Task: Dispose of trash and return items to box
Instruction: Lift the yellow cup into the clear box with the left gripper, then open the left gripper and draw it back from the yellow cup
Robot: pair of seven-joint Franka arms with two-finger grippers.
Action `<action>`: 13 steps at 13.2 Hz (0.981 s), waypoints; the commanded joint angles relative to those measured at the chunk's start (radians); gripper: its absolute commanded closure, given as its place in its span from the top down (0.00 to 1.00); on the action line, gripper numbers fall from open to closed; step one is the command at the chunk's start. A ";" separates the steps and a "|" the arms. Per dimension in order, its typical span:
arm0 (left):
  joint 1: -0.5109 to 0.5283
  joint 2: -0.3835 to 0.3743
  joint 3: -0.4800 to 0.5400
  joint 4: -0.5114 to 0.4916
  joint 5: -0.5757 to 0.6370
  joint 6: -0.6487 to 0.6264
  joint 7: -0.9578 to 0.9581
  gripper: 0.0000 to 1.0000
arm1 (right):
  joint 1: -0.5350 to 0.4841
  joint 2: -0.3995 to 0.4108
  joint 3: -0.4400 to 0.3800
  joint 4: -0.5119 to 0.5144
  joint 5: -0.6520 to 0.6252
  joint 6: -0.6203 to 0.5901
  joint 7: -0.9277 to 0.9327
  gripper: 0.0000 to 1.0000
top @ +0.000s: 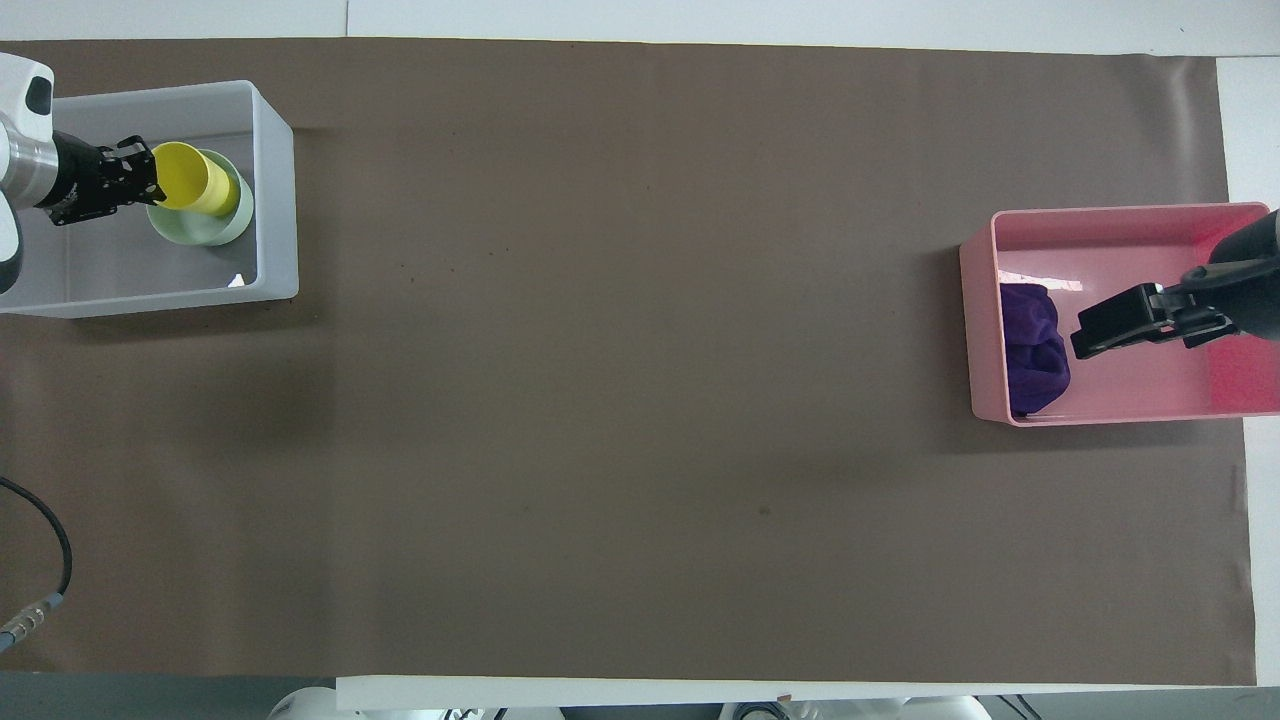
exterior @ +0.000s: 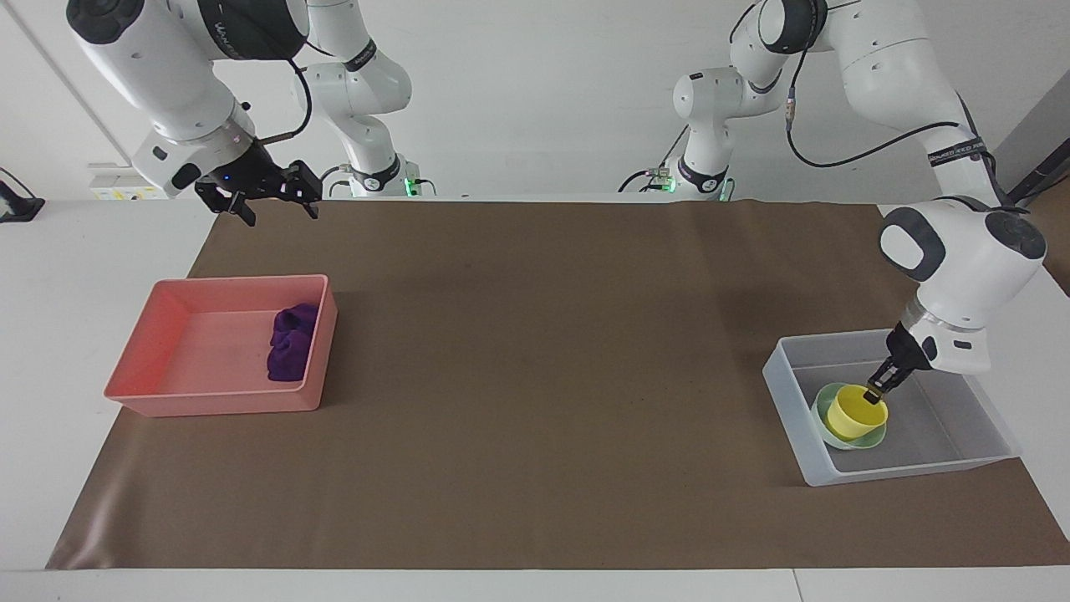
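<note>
Yellow cup (exterior: 853, 413) in green bowl (exterior: 846, 436), left pincer (exterior: 875, 395) on rim.

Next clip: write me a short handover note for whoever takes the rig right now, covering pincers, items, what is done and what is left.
Left pincer: down inside the grey box, shut on the rim of the yellow cup.
The cup sits in the mint-green bowl, which lies in the box.
Right pincer: open, raised, holding nothing, waiting at its end of the table.
Purple cloth: in the pink tray.
Done: trash in the tray; bowl and cup in the box.
Left: release the cup, lift the left arm clear.
</note>
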 commanded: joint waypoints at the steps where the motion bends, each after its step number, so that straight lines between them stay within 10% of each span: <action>1: -0.023 -0.014 0.007 -0.001 0.055 -0.030 -0.008 1.00 | -0.009 -0.022 0.005 -0.025 -0.011 0.001 -0.004 1.00; 13: -0.132 -0.463 0.004 -0.024 0.056 -0.610 0.247 1.00 | -0.009 -0.037 0.005 -0.021 -0.009 0.001 -0.010 1.00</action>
